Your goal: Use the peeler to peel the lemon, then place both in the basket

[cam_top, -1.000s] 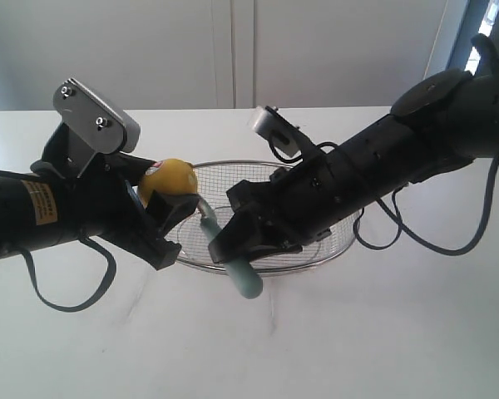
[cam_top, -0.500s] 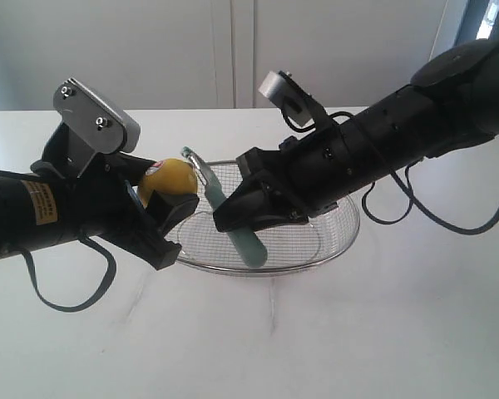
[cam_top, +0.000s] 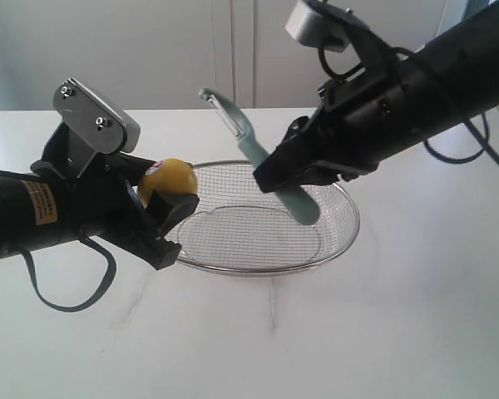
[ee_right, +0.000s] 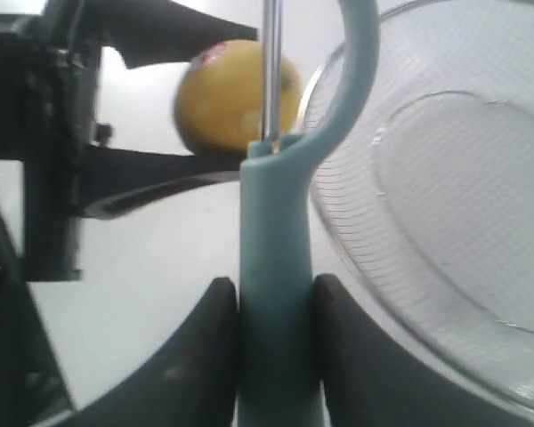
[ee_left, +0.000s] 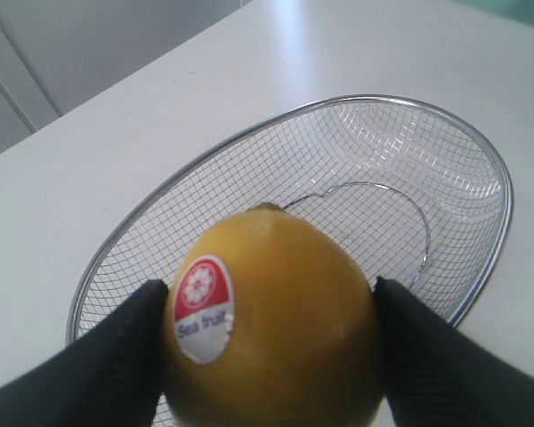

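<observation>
Weighing the risks first: my left pincer [ee_left: 271, 351] is clamped on the small round yellow lemon [cam_top: 171, 176] by its two flanks only. A hard stroke could roll or pop the fruit out from between the fingers. I judge it would drop into the large shallow silver wire-mesh basket [cam_top: 266, 271] just ahead of and below those tips, or onto the white counter [cam_top: 382, 332] underneath. My right pincer [ee_right: 273, 294] is clamped on the slim peeler with the pale teal-green handle [cam_top: 254, 150]. Its curved metal loop head juts well beyond the tips, apart from the lemon. That smooth handle may twist in the grip once the blade bites. The red-and-white sticker [ee_left: 203, 307] on the lemon could foul the blade too. Counting: one lemon, one peeler, one basket, one sticker, two pincers.
</observation>
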Controlling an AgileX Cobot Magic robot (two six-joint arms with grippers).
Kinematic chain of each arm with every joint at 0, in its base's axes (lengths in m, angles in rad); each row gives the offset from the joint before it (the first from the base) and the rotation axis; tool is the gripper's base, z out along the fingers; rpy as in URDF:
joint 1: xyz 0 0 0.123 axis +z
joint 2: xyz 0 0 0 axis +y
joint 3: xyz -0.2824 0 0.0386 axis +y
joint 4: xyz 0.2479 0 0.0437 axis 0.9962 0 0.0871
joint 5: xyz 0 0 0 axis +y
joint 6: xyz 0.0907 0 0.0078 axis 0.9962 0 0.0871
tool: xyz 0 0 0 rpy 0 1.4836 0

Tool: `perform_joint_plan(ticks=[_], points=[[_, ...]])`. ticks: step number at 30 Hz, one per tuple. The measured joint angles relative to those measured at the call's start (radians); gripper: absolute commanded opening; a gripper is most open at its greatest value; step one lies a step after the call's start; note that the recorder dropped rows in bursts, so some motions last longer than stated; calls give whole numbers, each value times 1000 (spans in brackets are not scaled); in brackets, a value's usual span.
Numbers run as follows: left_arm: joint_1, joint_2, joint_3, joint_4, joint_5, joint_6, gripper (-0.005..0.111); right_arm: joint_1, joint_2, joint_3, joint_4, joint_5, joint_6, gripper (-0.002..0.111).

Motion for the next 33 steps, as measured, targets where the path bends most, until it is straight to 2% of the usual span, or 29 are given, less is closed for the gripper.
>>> perform_joint_plan(ticks=[4,8,14,21,33], points=[[0,0,0,0,2,0,0,0,-36,0,-198,-65,0,0],[0,0,0,0,51,0,0,0,-35,7,-292,-136,19,0],[0,0,0,0,130,0,0,0,-35,50,-310,-335,25,0],[0,0,0,0,145,0,0,0,34,69,-310,-526,26,0],[0,0,0,0,142,0,0,0,236,69,-307,-576,26,0]])
